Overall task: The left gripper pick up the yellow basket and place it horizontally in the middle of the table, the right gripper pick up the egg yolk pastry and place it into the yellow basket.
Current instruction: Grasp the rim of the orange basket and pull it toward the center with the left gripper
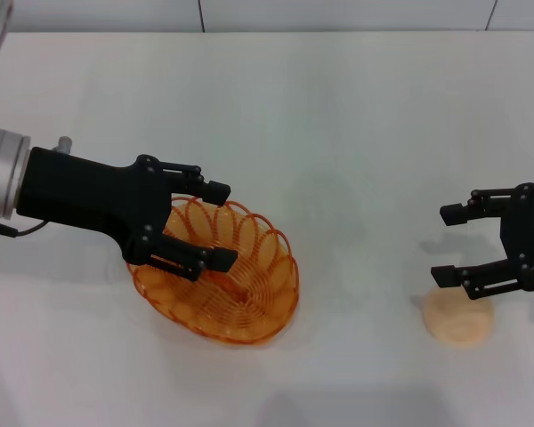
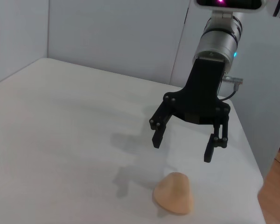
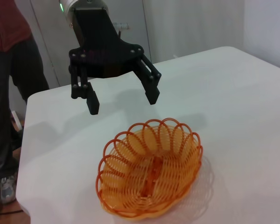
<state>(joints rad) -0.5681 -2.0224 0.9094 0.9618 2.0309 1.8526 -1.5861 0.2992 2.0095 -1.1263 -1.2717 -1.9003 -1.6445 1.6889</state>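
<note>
The yellow basket (image 1: 249, 298) stands upright on the white table (image 1: 338, 133), left of the middle. My left gripper (image 1: 221, 224) is open and empty, hovering over the basket's left rim. In the right wrist view the left gripper (image 3: 123, 102) hangs above the basket (image 3: 151, 172) without touching it. The egg yolk pastry (image 1: 459, 318) lies on the table at the front right. My right gripper (image 1: 449, 245) is open and empty just above and behind it. In the left wrist view the right gripper (image 2: 183, 149) hovers over the pastry (image 2: 175, 192).
A person (image 3: 7, 70) in a dark red top stands past the table's edge behind the left arm. The table's right edge (image 2: 252, 158) runs close to the pastry. A wall (image 1: 249, 13) runs behind the table.
</note>
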